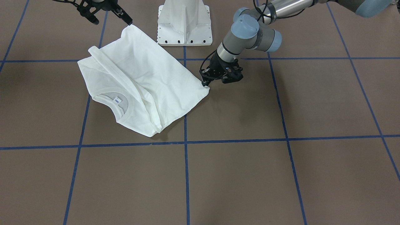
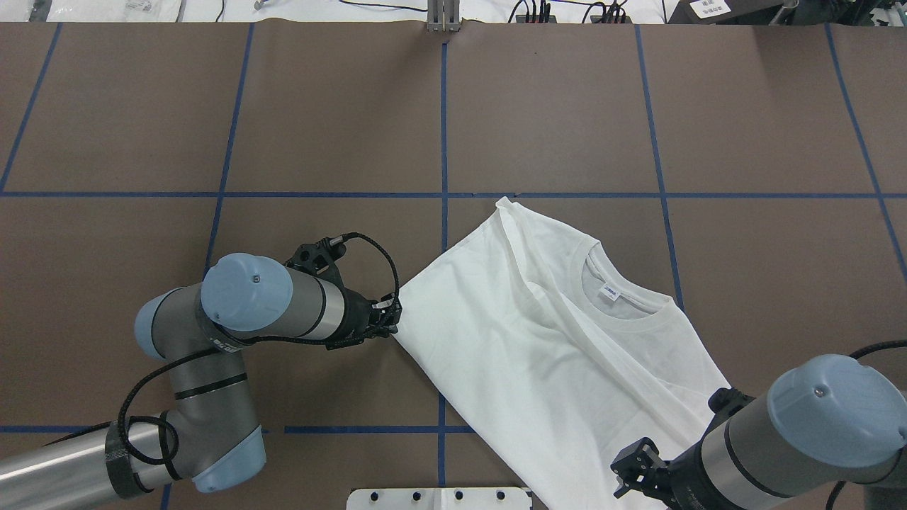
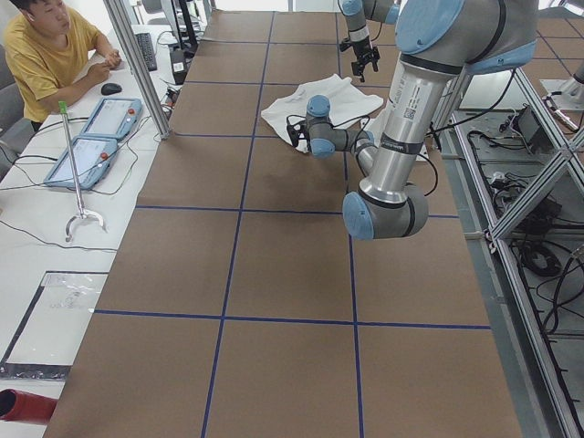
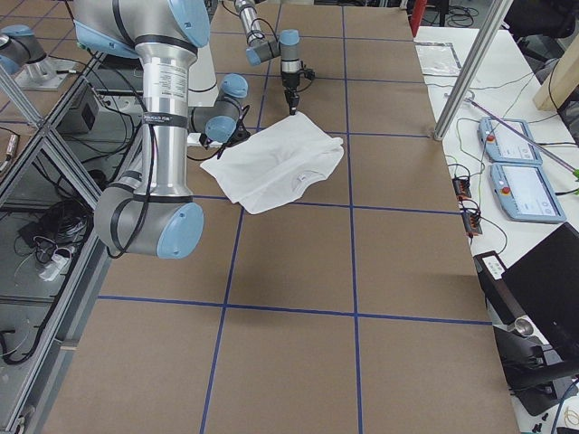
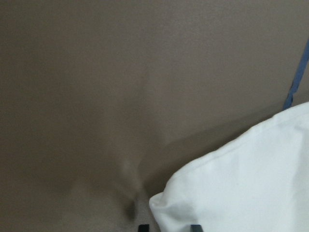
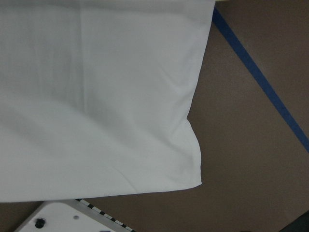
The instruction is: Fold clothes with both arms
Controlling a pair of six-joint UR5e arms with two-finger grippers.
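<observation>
One T-shirt (image 1: pixel 150 75); two grippers: left gripper (image 1: pixel 205 83) closing on its corner, right gripper (image 1: pixel 112 22) spread wide, empty

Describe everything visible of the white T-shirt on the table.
The white cotton-looking T-shirt lies partly folded on the brown table, one side flapped over its body, ribbed crew neck and small label showing. It looks soft and lightly creased. The black left hand meets one hem corner; the black right hand is at another corner near the white metal pedestal.

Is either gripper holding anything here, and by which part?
The right gripper holds nothing, jaws open near the T-shirt. The left gripper sits at its other corner; a pinch cannot be confirmed.
</observation>
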